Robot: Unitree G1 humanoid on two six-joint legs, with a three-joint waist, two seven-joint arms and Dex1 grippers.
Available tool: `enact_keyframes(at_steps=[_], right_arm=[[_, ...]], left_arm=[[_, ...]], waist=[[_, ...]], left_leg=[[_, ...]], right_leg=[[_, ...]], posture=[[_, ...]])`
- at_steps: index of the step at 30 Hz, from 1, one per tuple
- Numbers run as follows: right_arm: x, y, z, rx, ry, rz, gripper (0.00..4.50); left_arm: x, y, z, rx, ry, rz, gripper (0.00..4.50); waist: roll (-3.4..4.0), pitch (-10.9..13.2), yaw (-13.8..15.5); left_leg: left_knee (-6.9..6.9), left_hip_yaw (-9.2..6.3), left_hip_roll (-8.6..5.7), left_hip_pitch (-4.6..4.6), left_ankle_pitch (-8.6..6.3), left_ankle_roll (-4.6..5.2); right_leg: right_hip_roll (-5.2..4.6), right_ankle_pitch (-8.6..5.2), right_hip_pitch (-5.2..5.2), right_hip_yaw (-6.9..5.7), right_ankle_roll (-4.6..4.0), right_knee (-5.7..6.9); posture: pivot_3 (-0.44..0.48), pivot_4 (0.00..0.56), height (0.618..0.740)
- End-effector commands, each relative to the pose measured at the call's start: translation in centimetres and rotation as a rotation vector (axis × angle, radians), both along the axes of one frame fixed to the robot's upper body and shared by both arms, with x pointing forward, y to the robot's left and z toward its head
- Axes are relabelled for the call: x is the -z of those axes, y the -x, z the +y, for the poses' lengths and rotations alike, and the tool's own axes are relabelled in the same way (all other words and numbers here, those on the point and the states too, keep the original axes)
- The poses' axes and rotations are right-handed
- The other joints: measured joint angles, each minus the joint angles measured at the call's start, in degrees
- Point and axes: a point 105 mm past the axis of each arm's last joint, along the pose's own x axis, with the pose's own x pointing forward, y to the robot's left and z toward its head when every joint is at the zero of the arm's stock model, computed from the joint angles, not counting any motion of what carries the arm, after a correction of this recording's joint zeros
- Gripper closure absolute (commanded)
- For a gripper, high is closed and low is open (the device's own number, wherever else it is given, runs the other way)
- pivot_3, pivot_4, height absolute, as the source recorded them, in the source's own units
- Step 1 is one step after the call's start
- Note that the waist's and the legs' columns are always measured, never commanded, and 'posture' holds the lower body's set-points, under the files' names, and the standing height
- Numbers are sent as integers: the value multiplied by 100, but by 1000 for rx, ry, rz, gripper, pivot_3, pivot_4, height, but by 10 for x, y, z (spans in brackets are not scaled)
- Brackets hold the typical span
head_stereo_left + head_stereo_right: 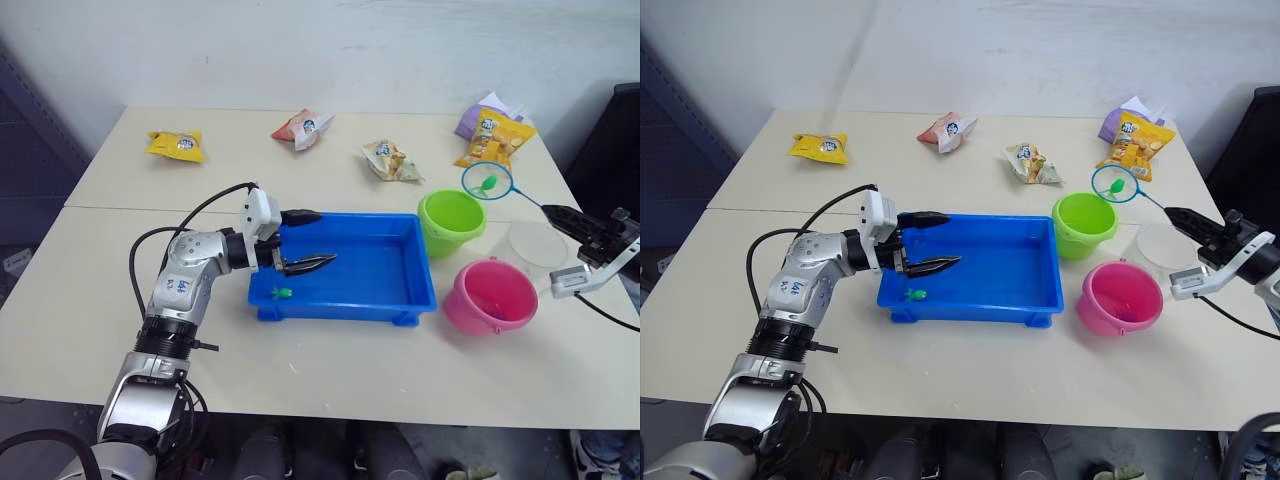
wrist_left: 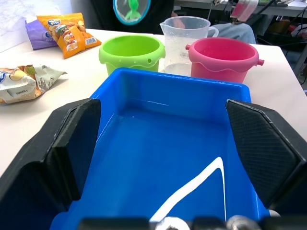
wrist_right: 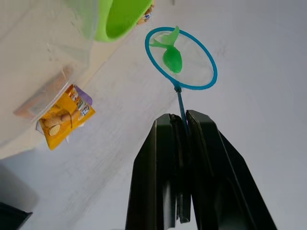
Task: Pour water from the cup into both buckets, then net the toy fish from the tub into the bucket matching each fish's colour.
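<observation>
Above the lime green plastic bucket [image 1: 451,221], at about one o'clock from it, hangs the small round net with the light blue rim [image 1: 487,181], and a tiny green toy fish [image 3: 171,58] lies in its mesh. The right gripper [image 3: 178,125] has its two black fingers squeezed tight on the net's thin dark stick.

This fish looks ready to be tipped into the green bucket, which is the right colour for it. The pink plastic bucket [image 1: 491,294] sits at five o'clock from the green one, close beside it. The big clear plastic jug, the cup [image 2: 187,44], stands upright to the right of the two buckets and looks close to empty, so the pouring is probably done.

The shallow bright blue plastic tub [image 1: 405,290] sits at nine o'clock from the buckets. One more green fish [image 1: 283,293] lies in its near left corner, so at least that one is left to catch. No pink fish can be seen in the tub. What is inside the buckets cannot be told.

The left gripper [image 1: 311,240] hovers over the tub's left end with its jaws wide open, holding nothing.
</observation>
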Motion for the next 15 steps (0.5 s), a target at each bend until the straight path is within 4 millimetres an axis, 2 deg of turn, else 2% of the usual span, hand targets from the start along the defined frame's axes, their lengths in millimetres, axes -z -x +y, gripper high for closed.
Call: enact_keyframes(at_steps=[1, 5, 8, 10, 12, 15], right_arm=[[-46, 2, 1, -22, -12, -151, 4500], [-46, -5, -4, 11, 3, -162, 4500], [-56, -1, 0, -22, 31, -181, 4500], [-58, 0, -4, -3, 29, -178, 4500], [-47, -1, -11, 25, 24, -148, 4500], [-33, -4, -6, 3, 29, -109, 4500]], left_arm=[[-14, -1, -4, 1, 15, -56, 41], [-15, -2, -5, -2, 17, -59, 41], [-16, -4, -4, -17, 18, -67, 41], [-17, -6, -3, -24, 20, -70, 41], [-17, -6, -3, -25, 22, -70, 41], [-17, -7, -3, -22, 24, -72, 41]], waist=[[0, 0, -2], [1, 0, 3], [0, 0, 6], [0, 0, 6], [0, 0, 5], [0, 0, 3]], left_leg=[[0, 2, 0, 1, 0, 0], [-2, 3, 1, 2, 0, 0], [-3, 5, 1, 2, 0, 0], [-4, 5, 0, 1, 0, 0], [-4, 5, 0, 2, 0, 0], [-4, 7, 0, 2, 0, 0]], right_leg=[[0, 0, 0, 2, 0, 0], [1, 0, 1, 2, 0, -2], [0, 0, 0, 3, 0, -4], [0, 0, 0, 3, 0, -3], [0, 0, 0, 3, 0, -3], [0, 0, 0, 4, 0, -3]], posture=[[0, 150, 738], [0, 150, 738], [0, 150, 738], [0, 150, 738], [0, 150, 738], [0, 150, 738]])
